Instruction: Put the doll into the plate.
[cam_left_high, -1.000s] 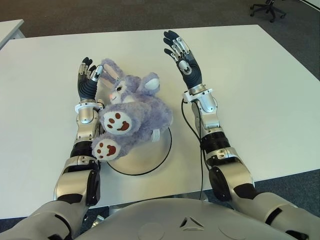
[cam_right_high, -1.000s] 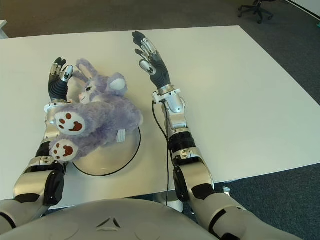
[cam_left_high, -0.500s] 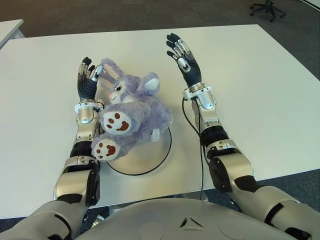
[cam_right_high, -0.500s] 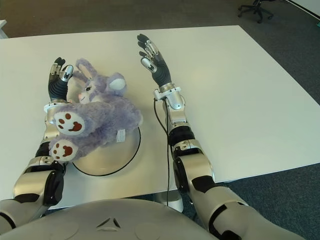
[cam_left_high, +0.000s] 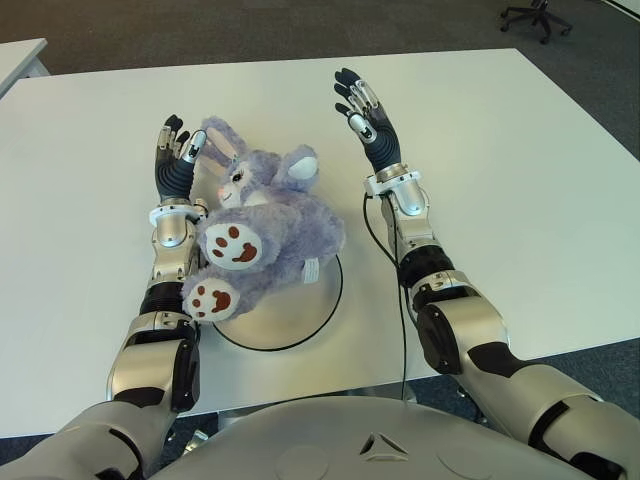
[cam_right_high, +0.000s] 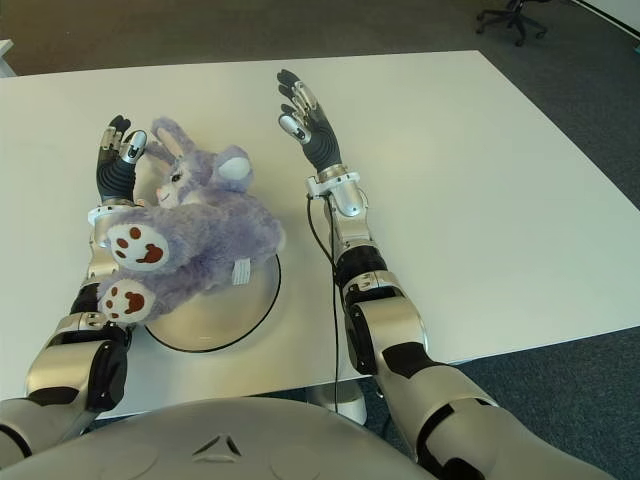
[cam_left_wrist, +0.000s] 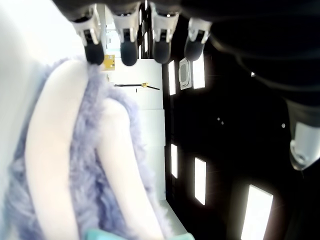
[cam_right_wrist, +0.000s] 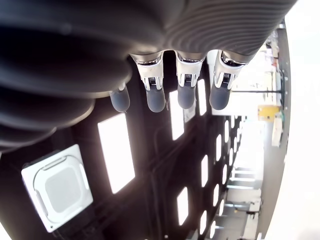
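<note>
You are at the release step: the fluffy lilac plush rabbit doll (cam_left_high: 262, 235) lies across the far left part of the round white plate with a thin black rim (cam_left_high: 300, 315), its body over the dish while its head and ears overhang onto the white desk (cam_left_high: 500, 170), and its two paws with dark red pads hang over the plate's near-left edge. Your left hand (cam_left_high: 175, 165) stands just beside the doll's ear, fingers straight and spread, gripping nothing (the wrist view shows the ear right by the fingertips). Your right hand (cam_left_high: 368, 122) is raised well apart from the doll, fingers wide and empty. The plate holds only the doll. Next, judge whether it sits far enough in; if not, nudge it toward the centre
</note>
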